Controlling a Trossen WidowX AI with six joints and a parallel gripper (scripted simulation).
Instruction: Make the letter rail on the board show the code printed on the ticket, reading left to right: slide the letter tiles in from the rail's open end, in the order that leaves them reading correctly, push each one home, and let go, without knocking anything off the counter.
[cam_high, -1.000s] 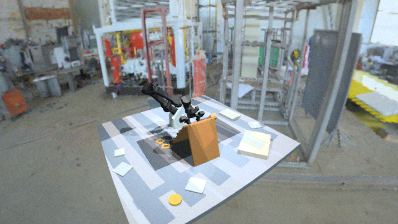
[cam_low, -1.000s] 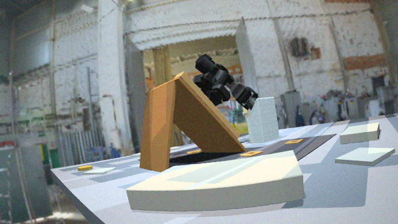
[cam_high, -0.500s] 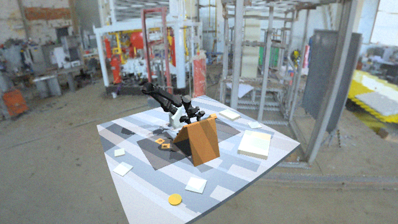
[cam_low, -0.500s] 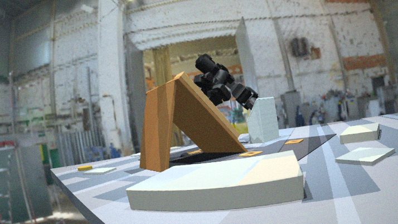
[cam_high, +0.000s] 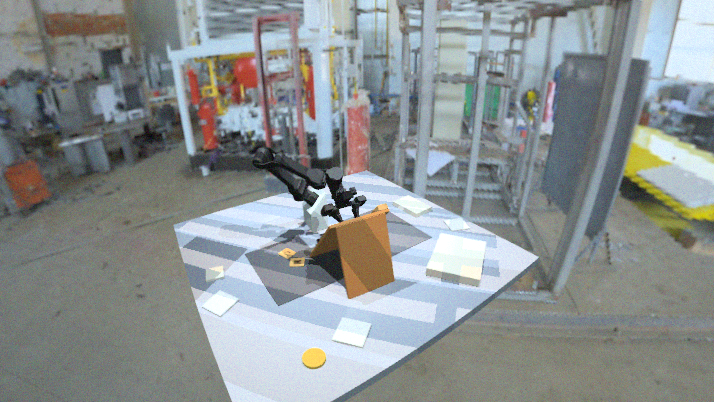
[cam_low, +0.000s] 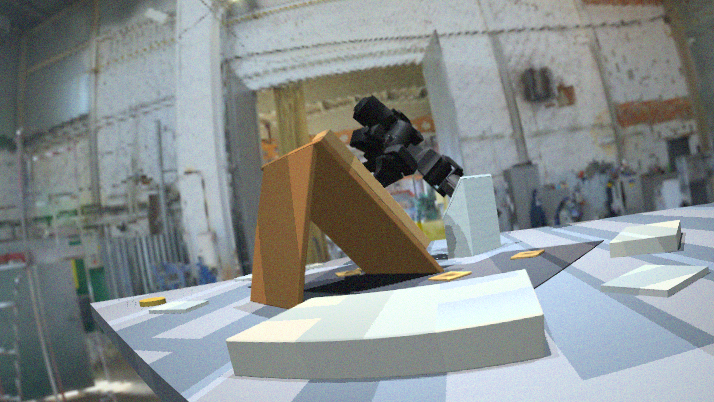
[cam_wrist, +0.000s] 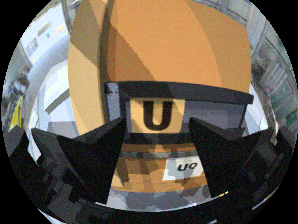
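The orange sloped board stands on the counter. In the wrist view, its dark-edged rail holds a U tile near the left side, with bare channel to the right. My gripper is open, with one fingertip on either side of the U tile and a narrow gap at each. The white ticket below the rail shows "UO"; whether more is printed is unclear. Loose orange tiles lie flat on the dark mat. Another tile shows behind the board.
A thick pale slab lies beside the board. Flat pale pieces and a yellow disc lie around the mat. A pale upright block stands by the arm.
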